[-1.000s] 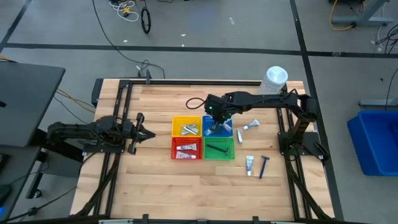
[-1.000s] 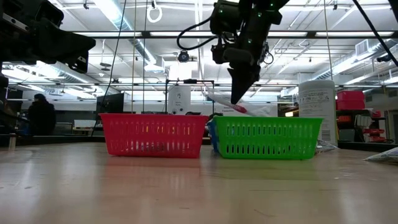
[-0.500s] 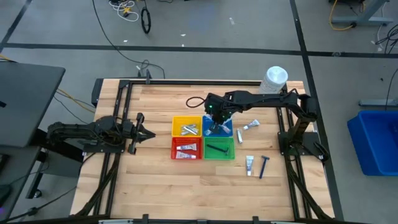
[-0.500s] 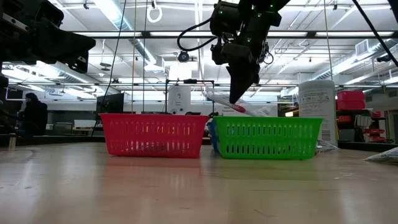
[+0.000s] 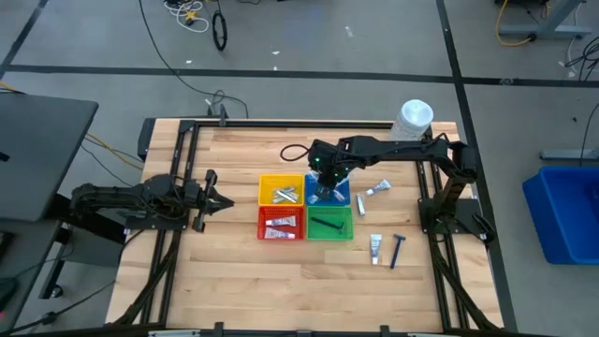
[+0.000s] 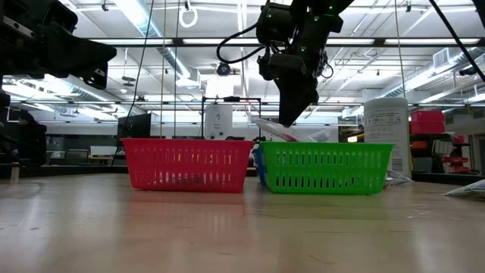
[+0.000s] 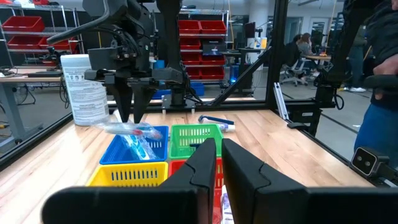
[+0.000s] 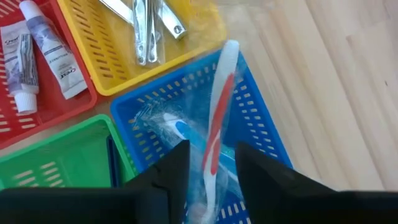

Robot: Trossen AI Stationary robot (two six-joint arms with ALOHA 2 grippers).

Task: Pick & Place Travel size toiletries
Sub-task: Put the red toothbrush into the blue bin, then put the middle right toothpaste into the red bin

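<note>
High view: you see the right gripper [image 5: 327, 181] over the blue basket [image 5: 339, 198], which stands between the yellow basket [image 5: 266, 190] and a tube [image 5: 377, 189] on the table [image 5: 234, 281]. In the right wrist view the fingers [image 8: 171, 163] are a little apart, and a wrapped toothbrush [image 8: 217, 118] lies between them. It is in the air above the blue basket, and you cannot tell if the fingers still press it. Another toothbrush [image 8: 171, 126] lies inside that basket.

The red basket [image 5: 264, 225] holds tubes [image 8: 46, 53], the yellow one holds metal clippers [image 8: 144, 28], and the green basket [image 5: 345, 227] holds a dark razor [image 5: 328, 225]. On the bare wood near the right arm you find one more tube [image 5: 375, 247] and a blue razor [image 5: 397, 249], just beside each other.

Your left gripper [image 5: 217, 200] waits at the table's left side, well apart from the baskets, fingers [image 7: 245, 168] near together with only a thin gap.
</note>
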